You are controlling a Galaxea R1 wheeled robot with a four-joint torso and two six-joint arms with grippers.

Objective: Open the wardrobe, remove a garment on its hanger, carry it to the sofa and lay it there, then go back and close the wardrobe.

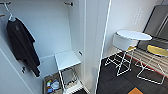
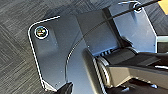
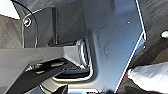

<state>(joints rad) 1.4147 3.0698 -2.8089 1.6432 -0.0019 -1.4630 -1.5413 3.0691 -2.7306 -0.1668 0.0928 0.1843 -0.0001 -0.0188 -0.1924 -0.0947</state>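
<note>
Wardrobe (image 1: 75,30): stands open in the head view, white inside, with its right door (image 1: 96,45) swung out and seen edge-on.
Black T-shirt (image 1: 22,43): hangs on a white hanger (image 1: 9,13) at the left of the wardrobe interior, near the top.
Peg (image 1: 68,3): one dark peg high up inside the wardrobe, to the right of the T-shirt, with nothing hanging on it.
White shelf (image 1: 66,59): a small shelf or stand low in the wardrobe, against the right inner wall.
Box (image 1: 52,86): on the wardrobe floor, beside the shelf, with small colourful things in it; what they are is too blurred to tell.
Round white table (image 1: 133,35): on thin white legs to the right of the wardrobe, on dark carpet (image 1: 112,80).
Yellow stool (image 1: 157,50): just beside the table, further right.
Garment: I cannot find the maroon jacket among the things hanging in the wardrobe.
Grippers: the wrist views give the robot's dark plate and arm parts above grey carpet; both grippers look open, but exactly how far I cannot tell.
</note>
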